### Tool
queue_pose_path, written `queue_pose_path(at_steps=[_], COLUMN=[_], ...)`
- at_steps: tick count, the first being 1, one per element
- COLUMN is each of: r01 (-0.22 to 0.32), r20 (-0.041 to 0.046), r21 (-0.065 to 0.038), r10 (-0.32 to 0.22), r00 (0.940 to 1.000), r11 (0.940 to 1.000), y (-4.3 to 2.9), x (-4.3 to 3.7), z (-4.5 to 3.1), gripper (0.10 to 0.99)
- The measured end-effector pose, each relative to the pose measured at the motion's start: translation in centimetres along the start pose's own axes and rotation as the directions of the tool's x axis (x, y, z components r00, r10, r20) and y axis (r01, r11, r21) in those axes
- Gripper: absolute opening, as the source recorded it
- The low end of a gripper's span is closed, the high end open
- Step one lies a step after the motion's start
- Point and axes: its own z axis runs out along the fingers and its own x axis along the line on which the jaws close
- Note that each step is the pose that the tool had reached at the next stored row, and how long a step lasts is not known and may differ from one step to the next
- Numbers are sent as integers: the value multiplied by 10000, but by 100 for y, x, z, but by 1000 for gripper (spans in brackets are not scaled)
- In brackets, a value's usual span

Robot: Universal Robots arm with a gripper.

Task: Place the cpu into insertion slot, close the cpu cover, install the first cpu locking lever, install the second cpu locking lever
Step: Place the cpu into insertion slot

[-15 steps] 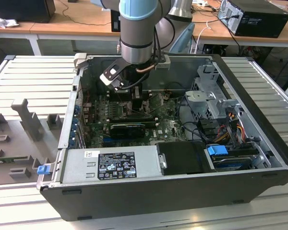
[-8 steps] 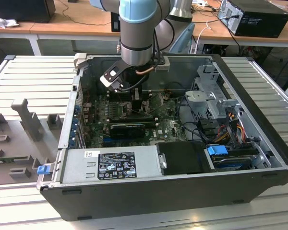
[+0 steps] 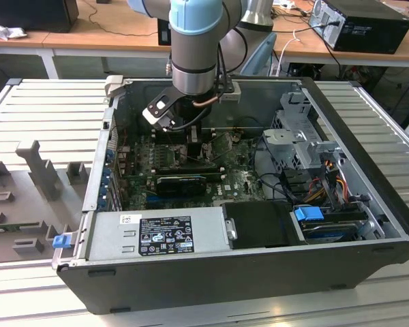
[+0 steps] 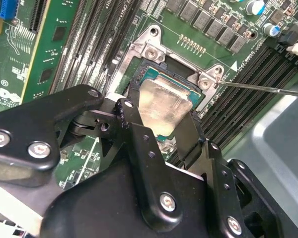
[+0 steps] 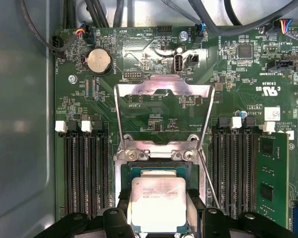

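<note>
Case point(image 3: 191, 276) lies open on the bench point(image 3: 48, 109) | your pincer point(image 5: 159, 210) is clenched on the cpu point(image 5: 158, 193), one finger at each side | cpu hangs right over the slot point(image 4: 175, 66), seated or not you cannot tell | cover point(image 5: 164, 88) stands open past the slot | thin lever point(image 5: 208, 177) slants just beside the slot

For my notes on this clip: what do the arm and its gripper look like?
The arm is a grey cylinder topped by a light-blue joint cap, with black cables looped at the wrist. The gripper is matte black: rounded linkage plates joined by silver screws, ending in two narrow black fingers.
</note>
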Motion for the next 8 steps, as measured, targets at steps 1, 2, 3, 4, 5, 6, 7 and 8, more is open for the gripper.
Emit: queue_pose_path(at_steps=[1, 2, 3, 4, 5, 6, 7, 8], r01=[-11, -18, -25, -32, -35, -36, -37, -38], r20=[-1, 0, 1, 2, 3, 3, 2, 1], r21=[0, 0, 0, 1, 1, 1, 0, 0], r10=[11, 18, 25, 32, 35, 36, 37, 38], r00=[10000, 10000, 10000, 10000, 10000, 10000, 10000, 10000], r11=[10000, 10000, 10000, 10000, 10000, 10000, 10000, 10000], y=[0, 0, 0, -1, -1, -1, 0, 0], x=[2, 3, 3, 3, 2, 3, 3, 3], z=[7, 13, 19, 23, 23, 24, 24, 24], gripper=[525, 525, 525, 525, 525, 525, 525, 525])
